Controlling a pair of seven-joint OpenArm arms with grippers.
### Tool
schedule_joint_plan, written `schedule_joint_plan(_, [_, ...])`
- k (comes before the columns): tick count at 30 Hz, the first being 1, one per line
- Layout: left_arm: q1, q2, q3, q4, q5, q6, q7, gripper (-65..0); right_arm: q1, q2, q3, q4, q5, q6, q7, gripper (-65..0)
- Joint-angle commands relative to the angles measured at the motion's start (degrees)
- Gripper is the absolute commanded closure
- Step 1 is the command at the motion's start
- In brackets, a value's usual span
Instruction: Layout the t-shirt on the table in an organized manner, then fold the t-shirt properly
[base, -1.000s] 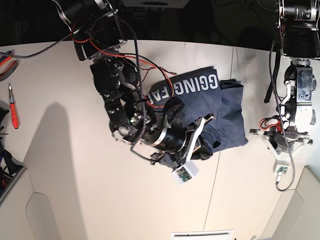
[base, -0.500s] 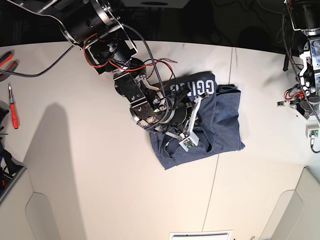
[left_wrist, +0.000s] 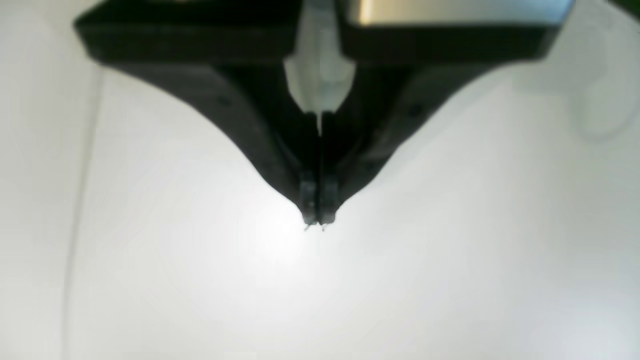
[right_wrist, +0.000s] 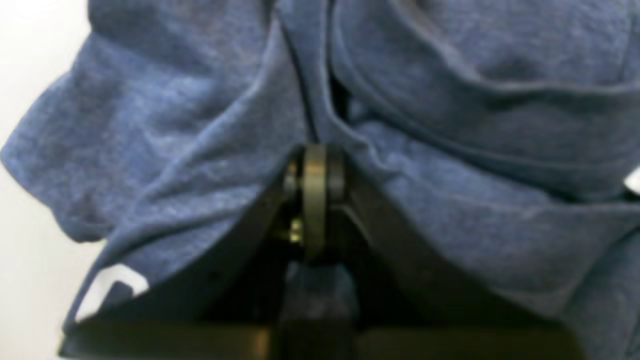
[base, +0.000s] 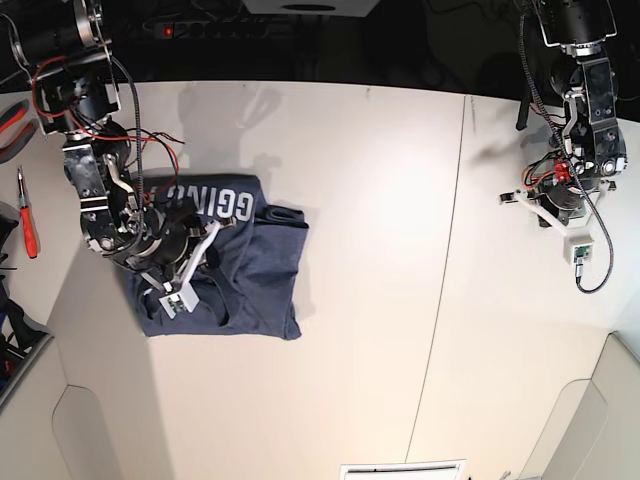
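The navy-blue t-shirt (base: 245, 270) lies in a folded bundle on the left part of the off-white table (base: 370, 200), with white letters (base: 210, 203) showing along its far edge. My right gripper (base: 205, 250) rests on top of it. In the right wrist view the blue fabric (right_wrist: 450, 200) bunches in folds that run into the tips of my right gripper (right_wrist: 314, 165), which is shut on the cloth. My left gripper (base: 530, 205) hangs over bare table far to the right. In the left wrist view my left gripper (left_wrist: 317, 220) is shut with nothing in it.
A red-handled screwdriver (base: 27, 215) and red pliers (base: 10, 115) lie at the table's left edge. A thin dark seam (base: 445, 280) crosses the tabletop right of centre. Grey raised panels (base: 100, 440) sit at the near corners.
The right arm has swung left and dragged the t-shirt from the middle of the table to the left side. The left arm has shifted slightly at the right.
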Motion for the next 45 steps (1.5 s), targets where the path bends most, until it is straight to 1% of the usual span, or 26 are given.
schedule_joint_plan(1, [-0.7,-0.8,-0.3,1.0,-1.2,-0.7,-1.2,0.0,-1.2,1.9,0.6,1.3,-1.4,-0.3,-4.7,0.0])
schedule_joint_plan(4, [-0.7,-0.8,-0.3,1.0,-4.4,-3.5,-1.1,0.0,-4.0,4.7,3.2,5.4,-1.5,-0.2,-4.8,0.0])
schedule_joint_plan(6, [-0.7,-0.8,-0.3,1.0,-5.3,-4.6,-0.9,0.0,-5.5,6.3,5.5,6.8,-1.5,-0.2,-4.8,0.0])
schedule_joint_plan(9, [-0.7,-0.8,-0.3,1.0,-5.3,-4.7,-0.9,0.0,-6.5,8.1,9.2,7.2,-1.4,0.8,-4.8,0.0])
schedule_joint_plan(12, [-0.8,-0.8,-0.3,1.0,-5.3,-4.7,-1.4,0.0,-6.7,8.6,12.4,7.2,1.1,1.0,-4.8,0.0])
schedule_joint_plan(15, [-1.0,-0.8,-0.3,1.0,-5.3,-4.9,-3.9,0.0,-6.2,8.6,15.3,7.9,6.9,1.2,-4.0,0.0])
schedule_joint_plan(17, [-1.7,-1.0,-0.4,1.2,-5.3,-6.9,-6.9,0.0,-5.1,8.6,17.1,9.6,9.0,3.1,-4.2,0.0])
schedule_joint_plan(19, [-2.2,-1.7,-0.4,2.0,-5.3,-8.2,-9.0,0.0,-4.2,8.6,18.9,12.9,10.4,4.8,-4.2,0.0])
schedule_joint_plan(21, [-2.1,-2.8,-0.5,4.3,-5.3,-8.8,-9.8,0.0,-3.5,8.6,20.4,18.0,11.0,5.2,-4.7,0.0])
schedule_joint_plan(22, [-1.8,-3.3,-0.9,5.9,-5.2,-9.5,-9.6,0.0,-3.5,8.6,21.0,21.1,11.3,5.2,-5.1,0.0])
schedule_joint_plan(23, [-1.3,-3.6,-1.8,7.9,-5.3,-10.7,-9.2,0.0,-3.5,8.6,21.4,24.2,11.4,5.2,-6.6,0.0])
schedule_joint_plan(24, [-0.4,-3.9,-2.9,10.1,-5.3,-11.3,-8.5,0.0,-3.7,8.6,21.6,27.1,11.4,5.2,-9.4,0.0])
schedule_joint_plan(26, [2.2,-4.3,-5.4,14.9,-6.0,-11.4,-5.4,0.0,-4.8,9.0,21.6,31.6,11.4,5.2,-14.5,0.0])
schedule_joint_plan(29, [9.0,-4.8,-9.9,21.2,-10.6,-11.4,0.5,0.0,-10.6,11.5,21.6,35.7,12.9,5.1,-15.3,0.0])
schedule_joint_plan(31, [14.2,-4.9,-13.3,23.6,-12.0,-11.4,4.9,0.0,-15.4,13.5,21.6,38.2,14.5,5.1,-17.3,0.0])
schedule_joint_plan(34, [22.0,-4.9,-18.4,24.4,-14.6,-11.4,12.2,0.0,-22.6,16.7,21.6,42.5,15.8,5.1,-21.8,0.0])
schedule_joint_plan(37, [29.9,-4.9,-22.3,24.3,-19.6,-11.4,17.5,0.0,-30.8,20.2,21.8,46.4,15.9,5.1,-23.4,0.0])
schedule_joint_plan(39, [34.8,-4.9,-23.8,24.3,-22.5,-11.4,19.3,0.0,-35.8,21.6,21.8,48.0,15.9,5.1,-24.7,0.0])
schedule_joint_plan(42, [41.8,-5.4,-24.0,24.1,-25.0,-11.4,20.5,0.0,-42.9,22.1,21.8,49.0,16.3,5.1,-25.2,0.0])
schedule_joint_plan(45, [49.0,-7.4,-23.9,23.1,-28.6,-11.4,20.3,0.0,-50.2,22.1,21.8,49.0,20.2,5.1,-25.2,0.0])
